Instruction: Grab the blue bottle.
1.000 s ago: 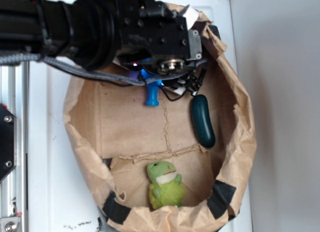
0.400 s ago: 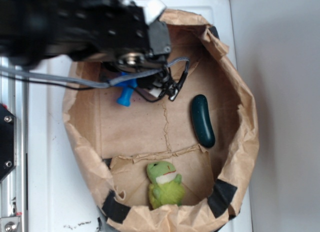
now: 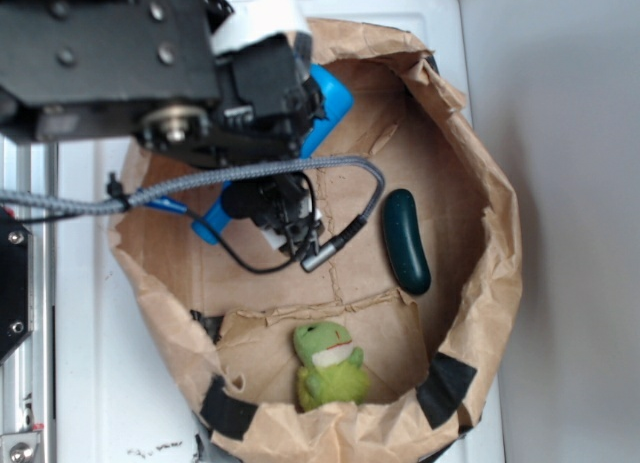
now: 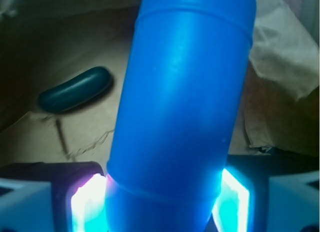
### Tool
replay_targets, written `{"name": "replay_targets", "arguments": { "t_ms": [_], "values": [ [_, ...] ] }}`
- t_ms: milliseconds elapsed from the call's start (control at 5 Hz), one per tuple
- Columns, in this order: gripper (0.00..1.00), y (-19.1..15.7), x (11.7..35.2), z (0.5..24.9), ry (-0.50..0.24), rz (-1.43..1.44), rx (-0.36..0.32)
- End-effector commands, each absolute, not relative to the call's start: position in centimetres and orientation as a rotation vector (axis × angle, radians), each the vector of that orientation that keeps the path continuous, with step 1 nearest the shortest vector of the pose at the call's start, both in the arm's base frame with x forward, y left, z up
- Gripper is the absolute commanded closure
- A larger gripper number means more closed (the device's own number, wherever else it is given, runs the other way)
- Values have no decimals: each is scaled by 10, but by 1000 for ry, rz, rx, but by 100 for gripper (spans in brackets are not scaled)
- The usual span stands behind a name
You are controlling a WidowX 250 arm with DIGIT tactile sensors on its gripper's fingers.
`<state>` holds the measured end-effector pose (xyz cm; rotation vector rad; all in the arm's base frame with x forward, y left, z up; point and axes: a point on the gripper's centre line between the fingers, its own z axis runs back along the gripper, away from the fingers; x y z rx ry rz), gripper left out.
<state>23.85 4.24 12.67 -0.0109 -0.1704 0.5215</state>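
pincer (image 4: 165,202) sits clamped on the blue bottle (image 4: 182,106), one glowing pad pressed to each side of the cylindrical body low in the wrist view, with no gap showing between pad and plastic on either flank. in the exterior view the blue bottle (image 3: 325,103) runs slantwise under the black arm, its broad end showing up near the back wall of the paper bag (image 3: 490,253) and its narrow end poking out lower left beside the grey cable, so most of its length is hidden by the wrist. whether it is clear of the cardboard floor or just resting on it cannot be told for sure from these views, though the wrist view shows the floor lying well behind the body, which suggests it is raised. the dark green pickle (image 3: 405,241) lies apart on the floor to one side, untouched, and the green frog toy (image 3: 328,368) sits near the front of the bag, well away from the arm. as a judgement, the grabbing step looks essentially made, and what is left is to prove the hold. the next move calls for keeping the squeeze firm and rising straight, since the smooth round plastic could slip or swing between the pads, and for clearing the crumpled bag rim without snagging the cable.
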Motion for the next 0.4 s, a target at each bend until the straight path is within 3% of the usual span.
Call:
{"name": "replay_targets", "arguments": {
  "t_ms": [0, 200],
  "values": [
    [100, 32, 234, 172, -242, 393, 3],
    [100, 27, 233, 176, -281, 314, -34]
  ]
}}
